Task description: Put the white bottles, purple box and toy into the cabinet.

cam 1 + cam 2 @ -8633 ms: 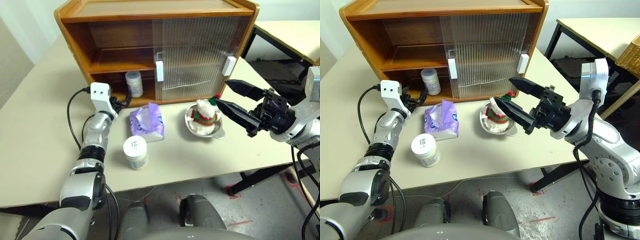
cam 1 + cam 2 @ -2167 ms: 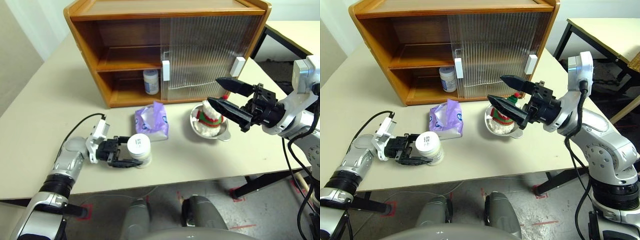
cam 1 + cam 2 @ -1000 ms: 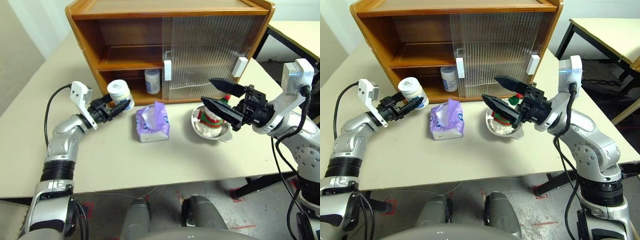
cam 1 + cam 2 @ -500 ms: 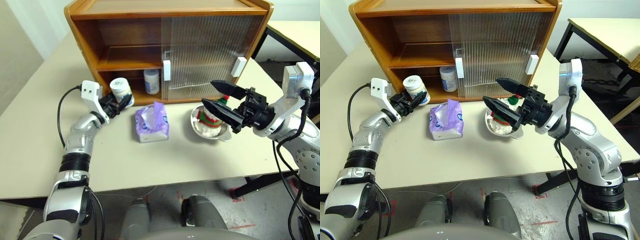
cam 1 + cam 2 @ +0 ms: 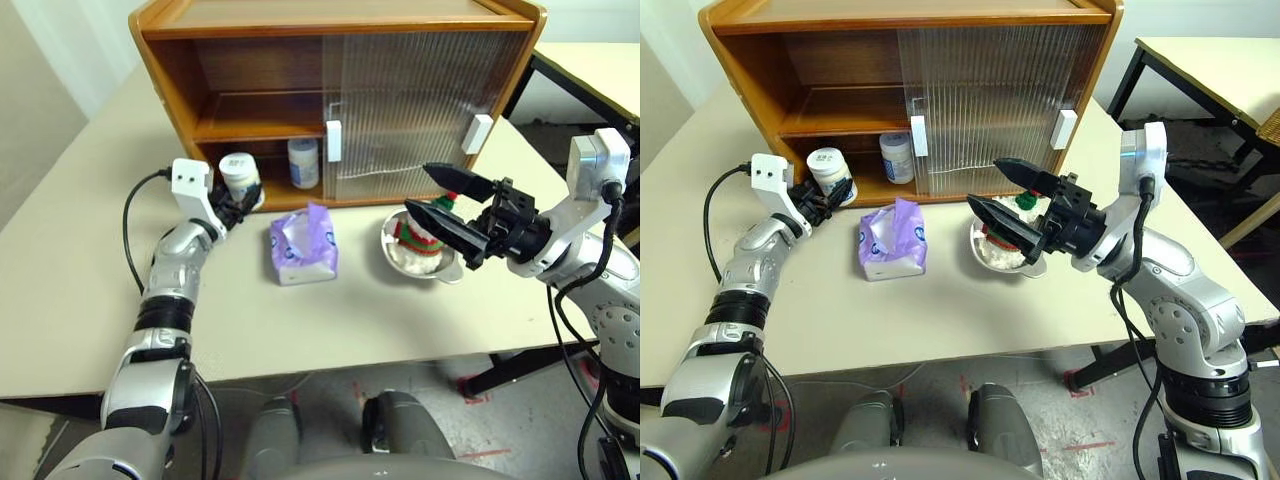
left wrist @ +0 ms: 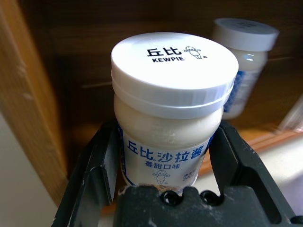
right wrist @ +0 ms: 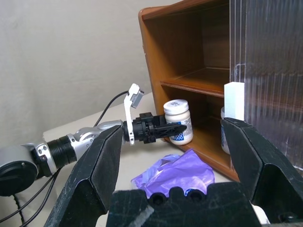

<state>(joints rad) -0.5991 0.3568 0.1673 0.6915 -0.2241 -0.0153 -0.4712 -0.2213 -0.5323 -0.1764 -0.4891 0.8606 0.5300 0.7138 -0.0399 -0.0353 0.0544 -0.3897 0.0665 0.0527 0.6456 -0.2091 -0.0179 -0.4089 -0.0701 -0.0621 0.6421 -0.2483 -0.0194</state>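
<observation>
My left gripper (image 5: 243,196) is shut on a white bottle (image 5: 238,171), held upright at the open left mouth of the cabinet's (image 5: 165,80) lower shelf. The left wrist view shows black fingers (image 6: 97,165) clamping both sides of this bottle (image 6: 173,109). A second white bottle (image 5: 303,162) stands deeper on the same shelf. The purple box (image 5: 303,245) lies on the table in front of the cabinet. The toy (image 5: 418,232) sits in a steel bowl (image 5: 440,266). My right gripper (image 5: 416,186) hovers open just above the toy, holding nothing.
The cabinet's ribbed sliding doors (image 5: 400,100) cover its right half, and the upper shelf (image 5: 260,115) is bare. The bowl stands just in front of the cabinet's right half. Another table (image 5: 590,60) stands behind at the right. A black cable (image 5: 128,225) loops off my left wrist.
My left arm has carried the bottle forward, up to the mouth of the cabinet's lower shelf. The right arm has moved a little to the left.
</observation>
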